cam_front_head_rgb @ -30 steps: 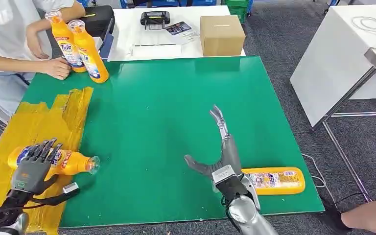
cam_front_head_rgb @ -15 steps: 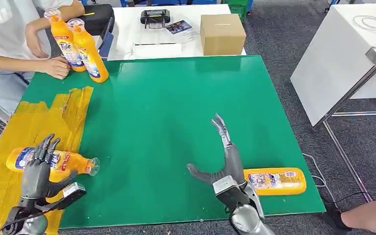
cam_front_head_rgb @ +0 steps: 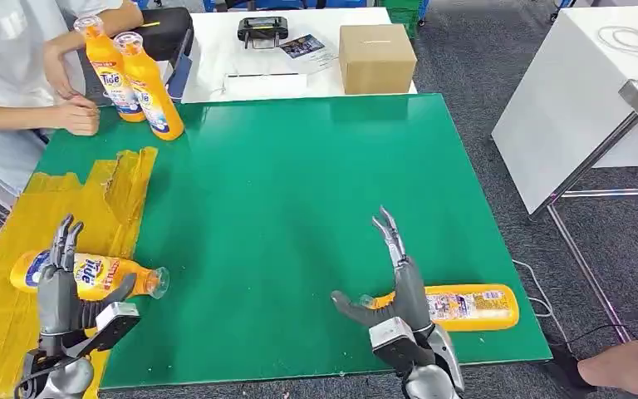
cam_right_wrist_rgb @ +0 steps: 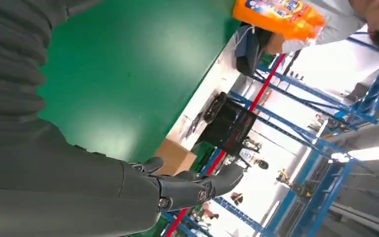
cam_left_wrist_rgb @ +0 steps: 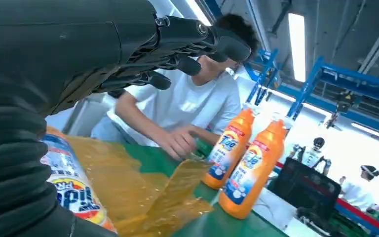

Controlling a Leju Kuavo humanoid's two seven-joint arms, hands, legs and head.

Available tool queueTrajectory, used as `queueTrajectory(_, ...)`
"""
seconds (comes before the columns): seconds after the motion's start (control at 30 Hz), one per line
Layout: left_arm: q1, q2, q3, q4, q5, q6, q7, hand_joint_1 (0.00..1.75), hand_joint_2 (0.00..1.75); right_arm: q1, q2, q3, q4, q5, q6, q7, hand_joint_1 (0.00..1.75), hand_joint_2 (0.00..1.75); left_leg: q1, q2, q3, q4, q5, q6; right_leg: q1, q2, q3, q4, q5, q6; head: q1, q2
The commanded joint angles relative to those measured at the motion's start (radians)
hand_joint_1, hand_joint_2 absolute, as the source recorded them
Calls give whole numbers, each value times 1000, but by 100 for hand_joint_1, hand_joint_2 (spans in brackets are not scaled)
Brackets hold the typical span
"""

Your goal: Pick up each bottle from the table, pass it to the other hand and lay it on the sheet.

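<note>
Our open right hand (cam_front_head_rgb: 399, 287) hovered beside the lying detergent bottle (cam_front_head_rgb: 465, 307); a careless nudge risked rolling it off the counter (cam_front_head_rgb: 299, 191).

Past the left hand (cam_left_wrist_rgb: 128, 44), a bottle (cam_left_wrist_rgb: 71, 190) lies on the yellow sheet (cam_left_wrist_rgb: 143, 192); two upright bottles (cam_left_wrist_rgb: 246, 168) stand beside a person's hand (cam_left_wrist_rgb: 177, 140).

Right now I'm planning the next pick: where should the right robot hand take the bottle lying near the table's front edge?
Probably around the middle of the bottle, at its label, coming down from above. It lies flat on the green table with its length across the robot's front, and the right robot hand is open at its left end.
</note>
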Motion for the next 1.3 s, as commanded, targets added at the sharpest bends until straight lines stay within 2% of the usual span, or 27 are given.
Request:
queueTrajectory(0.03, -15, -14, -68, 9, 95, -38, 3, 0, 175, 24, -25, -40, -22, 37, -4, 13, 0, 175, 0, -1, 2, -1, -1, 0, 0, -2, 3, -1, -1, -1, 0, 0)
queueTrajectory(0.23, -3, -91, -9, -71, 175, -253, 3, 0, 175, 43, -39, -55, -27, 198, 10, 62, 0, 175, 0, -2, 3, 0, -1, 1, 1, -3, 4, -1, -2, 0, 0, 0)
queueTrajectory(0.37, -2, -102, 0, -78, 177, -272, 3, 0, 175, 42, -40, -54, -23, 215, 11, 70, 0, 175, 0, -1, 2, 0, -1, 1, 0, -1, 3, -1, -1, 0, 0, 0)
queueTrajectory(0.5, 9, -131, 17, -106, 185, -345, 3, 0, 175, 33, -56, -39, -3, 300, 20, 110, 0, 175, 0, 0, 2, 0, -1, 1, 0, -1, 2, -1, -1, 0, 0, 0)
queueTrajectory(0.53, 14, -142, 22, -117, 190, -362, 3, 0, 175, 31, -63, -37, 3, 332, 27, 126, 0, 175, 1, 1, 7, 1, -4, 1, 1, -1, 8, -1, -3, -1, 0, 0)
queueTrajectory(0.57, 17, -148, 25, -125, 199, -382, 4, 0, 175, 32, -70, -35, 8, 354, 30, 136, 0, 175, 0, -1, 3, 0, -1, 1, 0, -1, 4, -1, -1, 0, 0, 0)
queueTrajectory(0.67, 27, -163, 33, -150, 229, -427, 13, 0, 175, 39, -92, -31, 13, 412, 38, 161, 0, 175, 0, 0, 4, 0, -2, 1, 1, -1, 6, -2, -2, 0, 0, 0)
queueTrajectory(0.9, 48, -167, 76, -189, 308, -515, 9, 0, 175, 13, -155, -22, 35, 507, 80, 226, 0, 175, 0, 2, 3, 0, -2, 1, 1, 1, 3, -1, -1, 0, 0, 0)
queueTrajectory(1.1, 49, -167, 76, -190, 308, -516, 9, 0, 175, 12, -158, -25, 35, 506, 79, 225, 0, 175, 1, 2, 5, 0, -3, 1, 1, 1, 7, -2, -2, -1, 0, 0)
queueTrajectory(1.2, 61, -176, 90, -209, 322, -534, 3, 0, 175, 7, -206, -15, 35, 538, 113, 261, 0, 175, 1, 2, 7, 0, -5, 1, 1, 1, 9, -2, -3, -1, 0, 0)
queueTrajectory(1.23, 65, -177, 93, -214, 323, -536, 3, 0, 175, 9, -223, -17, 33, 543, 124, 266, 0, 175, 0, 1, 2, 0, -2, 1, 0, 1, 3, -1, -1, 0, 0, 0)
queueTrajectory(1.3, 71, -177, 93, -226, 340, -557, 3, 0, 175, 21, -260, -30, 23, 542, 147, 269, 0, 175, 0, 1, 3, 0, -3, 1, 1, 0, 5, -1, -1, 0, 0, 0)
